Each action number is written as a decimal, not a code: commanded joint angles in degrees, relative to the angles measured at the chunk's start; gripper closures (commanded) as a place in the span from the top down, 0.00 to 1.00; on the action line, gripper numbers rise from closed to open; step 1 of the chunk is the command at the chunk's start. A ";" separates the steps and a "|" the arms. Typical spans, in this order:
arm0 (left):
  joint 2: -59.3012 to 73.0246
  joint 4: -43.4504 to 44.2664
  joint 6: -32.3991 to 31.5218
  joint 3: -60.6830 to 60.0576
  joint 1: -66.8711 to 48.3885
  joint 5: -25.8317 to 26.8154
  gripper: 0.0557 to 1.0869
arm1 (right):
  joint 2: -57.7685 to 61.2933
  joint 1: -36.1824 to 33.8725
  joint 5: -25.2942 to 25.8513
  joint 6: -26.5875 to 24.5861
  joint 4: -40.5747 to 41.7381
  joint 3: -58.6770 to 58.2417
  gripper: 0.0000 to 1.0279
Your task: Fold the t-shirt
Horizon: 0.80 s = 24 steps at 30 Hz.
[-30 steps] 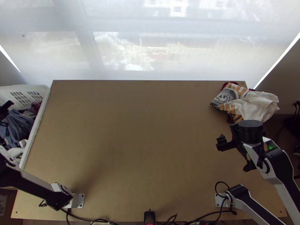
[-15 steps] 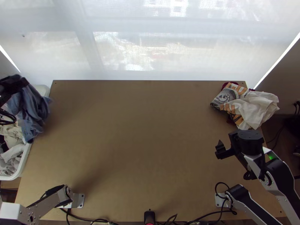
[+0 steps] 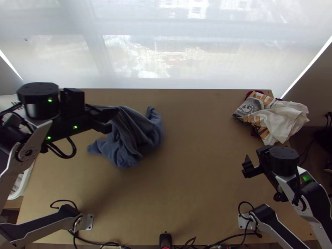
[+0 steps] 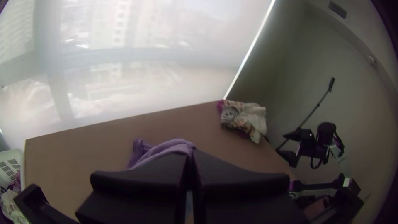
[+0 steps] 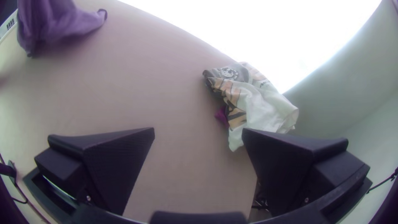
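The blue-grey t-shirt (image 3: 133, 137) hangs bunched over the left half of the table, below my left gripper (image 3: 111, 120), which is shut on its upper part. In the left wrist view my left gripper (image 4: 190, 159) has its fingers together, with part of the shirt (image 4: 166, 148) showing beyond them. My right gripper (image 3: 245, 167) stands open and holds nothing at the table's right side. In the right wrist view the fingers of my right gripper (image 5: 198, 135) are wide apart, and the shirt (image 5: 58, 25) appears far off.
A bunched white, orange and grey cloth (image 3: 274, 116) lies at the table's far right corner, partly over its edge, with dark red fabric beneath. A white basket (image 3: 25, 182) of clothes stands at the left edge, partly behind the left arm.
My left gripper has come out of the basket with the shirt and moved right over the table. The right arm has shifted slightly toward the near edge.
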 commanded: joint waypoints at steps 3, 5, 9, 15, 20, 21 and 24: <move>8.10 2.24 3.11 -3.18 -23.41 -1.10 0.04 | -1.26 -6.73 2.00 -3.46 -0.17 1.02 0.95; 10.92 3.38 3.81 -3.09 -28.07 -1.28 0.04 | -1.52 -9.02 2.26 -3.73 -0.34 1.11 0.95; 16.19 5.58 4.08 -3.09 -36.77 -1.10 0.06 | -2.14 -13.94 2.26 -4.17 -0.60 1.02 0.95; 19.79 5.49 5.66 -3.09 -44.77 -0.75 0.79 | -3.63 -18.51 2.52 -5.22 -1.22 0.67 0.95; 16.36 3.12 6.80 -3.09 -40.64 -0.92 0.94 | -5.04 -20.01 2.61 -5.13 -2.01 0.06 0.95; 15.40 1.80 7.42 -3.26 -38.88 -0.92 0.94 | -5.30 -20.09 2.61 -5.13 -2.10 -0.03 0.95; 11.36 -0.84 10.32 -6.69 -32.02 -1.19 0.94 | -5.74 -20.01 2.61 -5.22 -2.27 -0.29 0.95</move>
